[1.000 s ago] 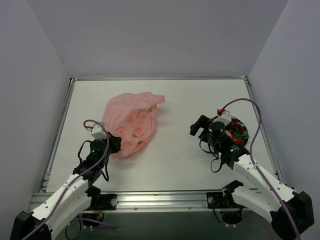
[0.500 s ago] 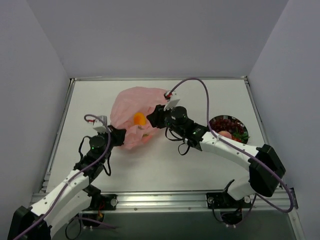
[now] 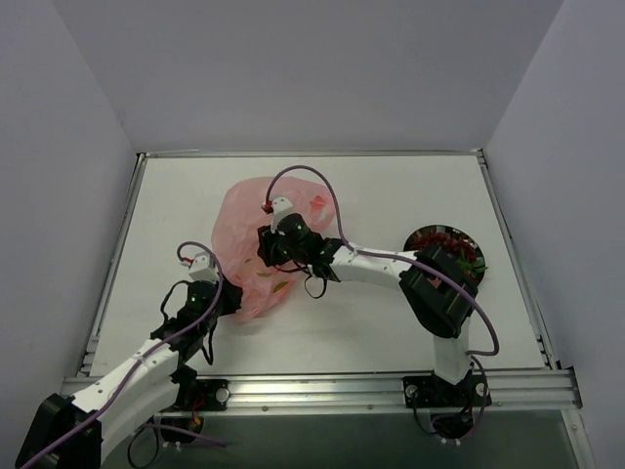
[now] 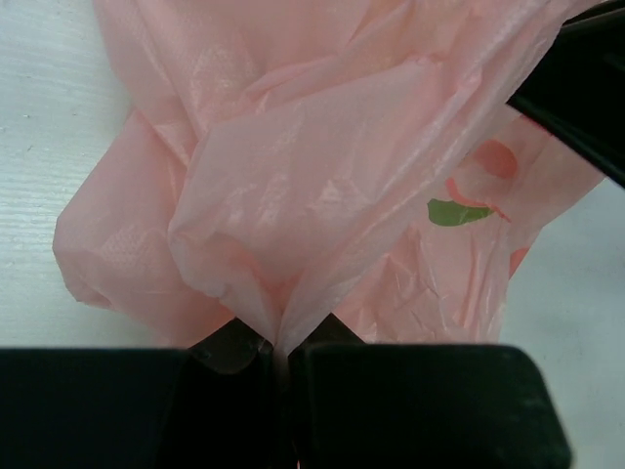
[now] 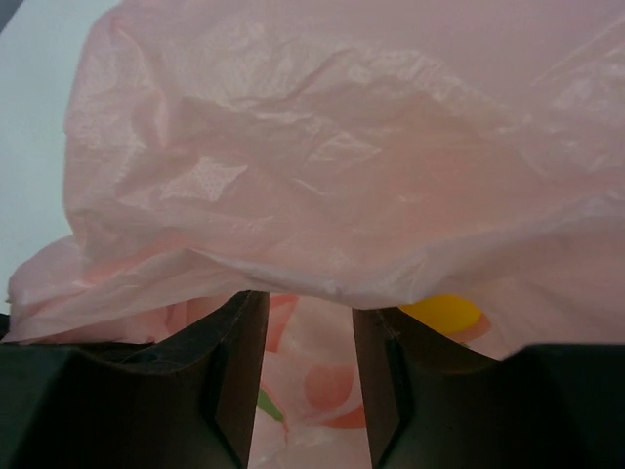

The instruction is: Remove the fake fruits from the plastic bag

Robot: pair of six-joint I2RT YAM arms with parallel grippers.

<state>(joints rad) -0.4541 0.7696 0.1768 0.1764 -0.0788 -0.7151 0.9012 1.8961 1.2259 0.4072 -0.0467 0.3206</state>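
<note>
Over on the left, the left claw is closed tight on a gathered fold of the pink bag. The left wrist view shows the film bunched into a crease right between its jaws, so that corner is pinned down near the table.

The bag itself lies left of centre, crumpled and puffed up. A green patch shows through it, and whether that is print or fruit I cannot tell.

Moving to the middle, the right claw is reaching across into the bag's near side. Its jaws stand partly open with a clear gap and nothing between them, and the bag's upper layer drapes over the fingertips. Just right of that gap, under the film, sits a yellow fruit.

The job here looks like getting in under that top layer and onto the yellow one. The anchor pinch on the left needs to be firm and low, so the mouth stays taut. The right claw should slide under the lip, shift a touch right to centre on the fruit, and close only on fruit. If plastic gets caught too, the whole bag will lift.

Far right, the plate already has red and green fruits on it, partly hidden by the right arm.
</note>
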